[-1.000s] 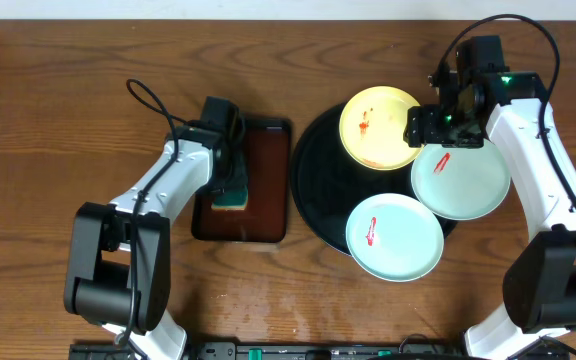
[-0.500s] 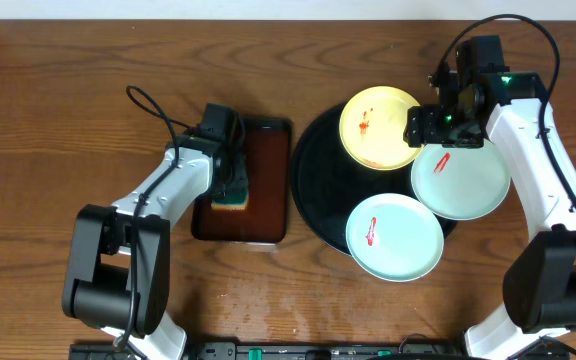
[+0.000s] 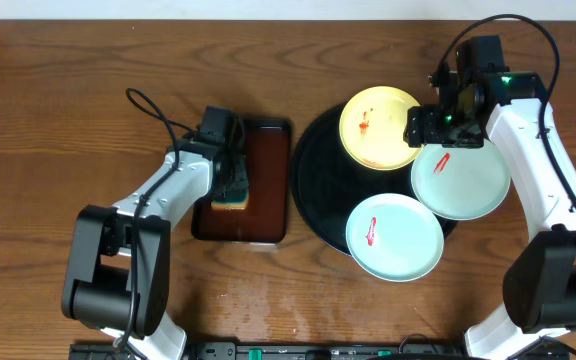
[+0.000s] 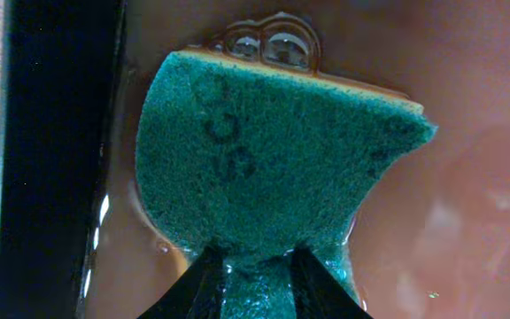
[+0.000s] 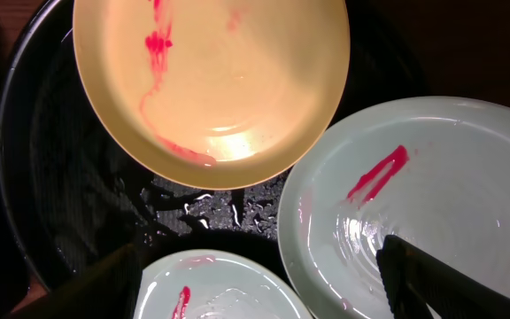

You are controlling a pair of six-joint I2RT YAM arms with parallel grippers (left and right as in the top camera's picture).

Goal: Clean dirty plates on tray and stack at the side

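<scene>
Left gripper (image 4: pixel 253 266) pinches green sponge (image 4: pixel 273 151), wet, in brown tray (image 3: pixel 268 200), centre-left. Step looks like sponge pickup; all plates red-smeared. Lower mint plate (image 3: pixel 396 238), right mint plate (image 3: pixel 468 185), yellow plate (image 3: pixel 373 125) sit on black tray (image 3: pixel 318 190), mint ones overhanging rim. Right gripper (image 5: pixel 255 266) spread wide, empty, above them. Next: you open left gripper, squeeze sponge again in tray. Left fingertips cropped; can't judge grip depth.

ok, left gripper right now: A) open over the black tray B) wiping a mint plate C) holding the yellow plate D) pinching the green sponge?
D: in the left wrist view the left gripper is closed on the edge of the green sponge in the brown tray.
</scene>
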